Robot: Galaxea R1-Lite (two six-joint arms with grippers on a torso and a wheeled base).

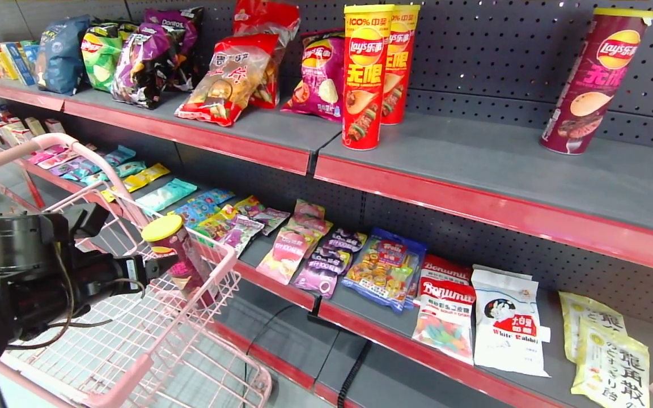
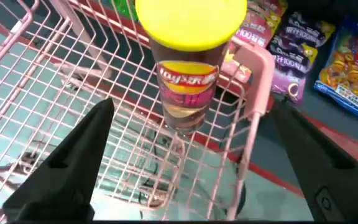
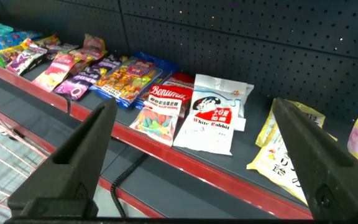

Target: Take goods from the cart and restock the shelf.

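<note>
Well, a run of shop shelving stands just beyond the pink cart [image 1: 227,260], with grey boards edged in red and a dark pegboard wall [image 1: 502,51] behind. The upper shelf [image 1: 474,153], well above the cart's rim, carries crisp bags [image 1: 230,79], two red canisters [image 1: 367,76] and, farthest from the cart, one purple shelf canister [image 1: 596,79]. The lower shelf [image 1: 559,379], about level with the cart's basket, is laid with flat sweet packets [image 1: 304,255] and a white candy bag [image 3: 213,115]. Inside the cart, at the wire corner nearest the shelving, stands a crisp canister [image 1: 176,249] with a purple body, a red and yellow emblem and a bright yellow lid, roughly upright, its top above the rim. The left gripper [image 2: 192,109] hangs over the cart's basket with its fingers spread wide, the canister between them and a little past their tips, not clamped. The right gripper [image 3: 194,106], away from the cart, faces the lower shelf with its fingers likewise wide apart, holding nothing.
</note>
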